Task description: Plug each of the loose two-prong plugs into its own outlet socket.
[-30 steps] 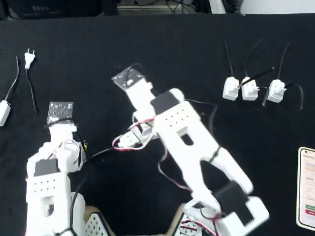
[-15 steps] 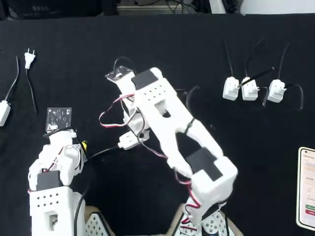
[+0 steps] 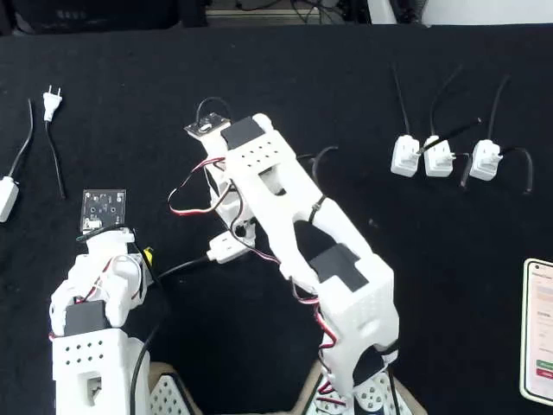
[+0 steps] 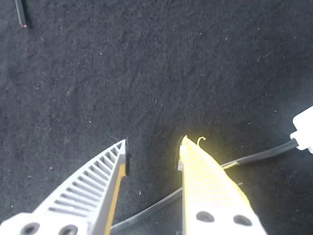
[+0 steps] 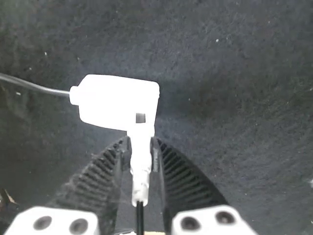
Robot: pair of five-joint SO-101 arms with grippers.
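My right pincer (image 5: 140, 143) pinches the slim white two-prong plug (image 5: 140, 169), its front touching the white boxy outlet socket (image 5: 115, 102) on the black bench (image 5: 234, 58). My left pincer (image 4: 152, 145) hangs spread nearby.

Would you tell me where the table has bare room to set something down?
Bare cloth lies along the far edge between the loose plug and the three plugged outlets, and between the right arm and the phone. The middle is crowded.

No writing here is legible; the phone with its lit screen, well apart from the right claw (image 5: 140, 143), bears unreadable print.
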